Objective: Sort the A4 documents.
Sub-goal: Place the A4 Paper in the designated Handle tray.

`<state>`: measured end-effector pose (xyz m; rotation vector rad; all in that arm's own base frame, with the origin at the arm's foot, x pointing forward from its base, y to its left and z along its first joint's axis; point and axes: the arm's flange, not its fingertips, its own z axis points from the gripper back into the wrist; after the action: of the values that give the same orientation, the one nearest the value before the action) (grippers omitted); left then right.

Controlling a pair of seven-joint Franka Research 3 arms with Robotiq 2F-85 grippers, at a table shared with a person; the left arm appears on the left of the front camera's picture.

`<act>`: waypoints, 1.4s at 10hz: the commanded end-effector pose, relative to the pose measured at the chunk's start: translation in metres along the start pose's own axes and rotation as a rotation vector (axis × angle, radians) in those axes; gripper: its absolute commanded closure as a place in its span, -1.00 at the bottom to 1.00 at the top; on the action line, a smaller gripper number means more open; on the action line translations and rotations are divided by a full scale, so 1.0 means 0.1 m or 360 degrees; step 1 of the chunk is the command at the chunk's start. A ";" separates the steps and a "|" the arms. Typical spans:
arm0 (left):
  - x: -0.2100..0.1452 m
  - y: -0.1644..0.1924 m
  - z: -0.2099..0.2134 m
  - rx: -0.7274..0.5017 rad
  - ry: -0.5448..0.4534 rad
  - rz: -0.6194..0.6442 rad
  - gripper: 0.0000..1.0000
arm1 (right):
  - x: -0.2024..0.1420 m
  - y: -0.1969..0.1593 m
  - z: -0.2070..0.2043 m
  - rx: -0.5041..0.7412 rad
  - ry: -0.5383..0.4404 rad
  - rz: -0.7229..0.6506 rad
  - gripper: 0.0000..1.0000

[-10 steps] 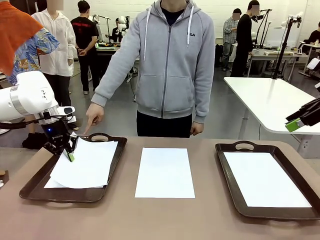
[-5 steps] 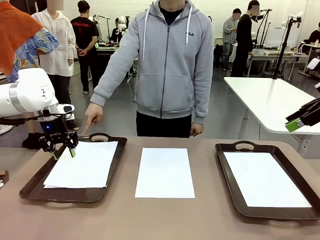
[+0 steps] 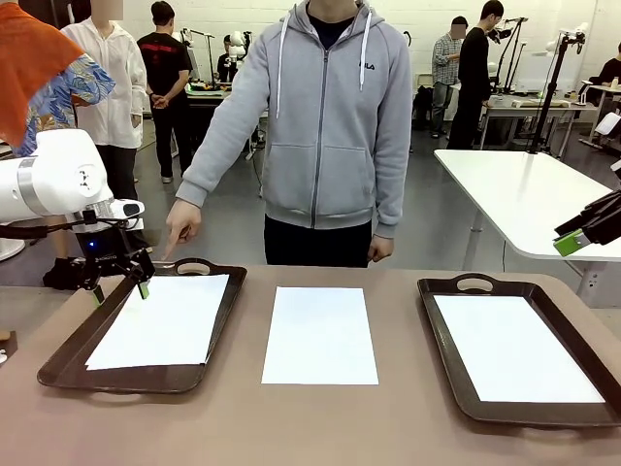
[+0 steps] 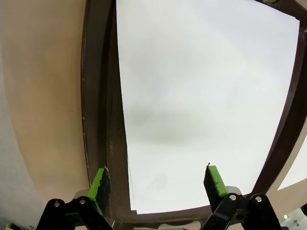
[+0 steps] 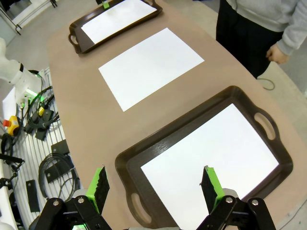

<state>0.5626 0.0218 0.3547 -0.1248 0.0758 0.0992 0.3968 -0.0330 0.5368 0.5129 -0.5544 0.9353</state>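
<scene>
A brown table (image 3: pixel 291 427) seen from the robot's side, with a person in a grey hoodie standing across it.

At far left, the left gripper (image 3: pixel 119 290) hangs just above the far left corner of the left tray (image 3: pixel 58 367). Its green pads are spread wide and clamp nothing; its wrist camera shows bare paper between them. The left sheet (image 3: pixel 160 320) lies flat inside that dark tray, slightly askew. A faint second edge along 1 side may mean more than 1 sheet is stacked there, but it is too thin to count. The person's hand (image 3: pixel 182 225) points 1 finger down at the tray's far rim, near the handle.

In the centre, the middle sheet (image 3: pixel 320 335) lies alone on the bare table between the 2 trays — not yet sorted.

To the right, the right tray (image 3: pixel 439 325) holds the right sheet (image 3: pixel 514 348), laid square. The right gripper (image 5: pixel 155 181) waits high above that tray, jaws apart and empty.

The drop-off at the left looks done. The left gripper should probably rise straight up, so that no pad drags the sheet out of place. For the middle sheet, a shallow pinch at 1 edge seems wisest, because thin paper buckles and slides when pushed.
</scene>
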 end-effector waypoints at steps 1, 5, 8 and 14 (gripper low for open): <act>-0.02 -0.04 0.05 0.0058 -0.0030 0.0032 -1.00 | 0.00 0.00 -0.01 0.0007 0.0005 0.0000 -1.00; 0.01 -0.01 0.03 0.0001 -0.0024 0.0008 -1.00 | 0.00 0.00 -0.01 0.0007 0.0005 0.0000 -1.00; 0.01 -0.01 0.03 0.0001 -0.0024 0.0008 -1.00 | 0.00 0.00 -0.01 0.0007 0.0005 0.0000 -1.00; 0.01 -0.01 0.03 0.0001 -0.0024 0.0008 -1.00 | 0.00 0.00 -0.01 0.0007 0.0005 0.0000 -1.00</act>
<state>0.5646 0.0202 0.3567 -0.1175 0.0591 0.1181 0.3968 -0.0330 0.5368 0.5129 -0.5544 0.9353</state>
